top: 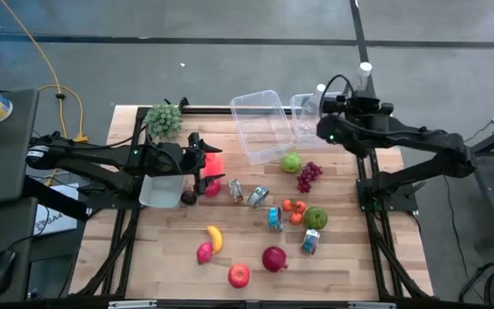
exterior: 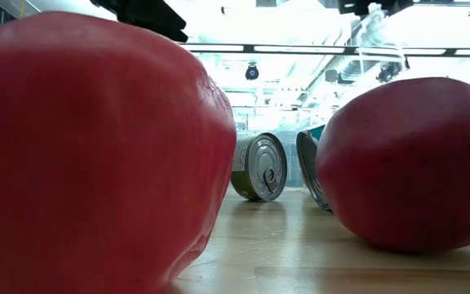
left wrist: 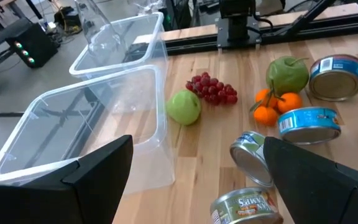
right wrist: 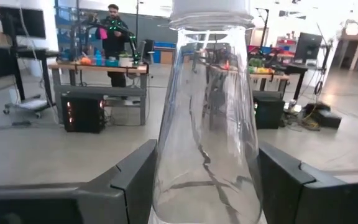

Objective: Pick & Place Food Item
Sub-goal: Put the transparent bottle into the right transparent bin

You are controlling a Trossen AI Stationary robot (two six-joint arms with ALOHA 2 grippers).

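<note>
My left gripper (top: 204, 163) (left wrist: 197, 146) is open and hovers over the table's left-centre, beside a red-orange food piece (top: 213, 163). In front of it lie a light green apple (left wrist: 184, 107), grapes (left wrist: 212, 89), oranges (left wrist: 272, 106) and cans (left wrist: 309, 124). My right gripper (top: 358, 93) (right wrist: 207, 149) is at the far right of the table, shut on a clear bottle (right wrist: 207, 124) with a white cap (top: 364, 68). A banana (top: 215, 238), a red apple (top: 239, 275) and a dark red round fruit (top: 274, 258) rest on the near part of the table. My right gripper has the clear bottle's body (right wrist: 166, 162) between its two fingers (right wrist: 129, 177), one on each side. The fingers come at it level. The bottle stands upright in the hold with its white cap (right wrist: 210, 11) above the fingers; its bottom is out of frame.
Two clear tubs (top: 262, 124) (top: 304, 106) stand at the far middle, and a white tub (top: 161, 190) sits under the left arm. Broccoli (top: 164, 120) lies at the far left. Several cans (top: 258, 196) and a green fruit (top: 316, 217) crowd the centre. A person (right wrist: 112, 37) stands in the room beyond.
</note>
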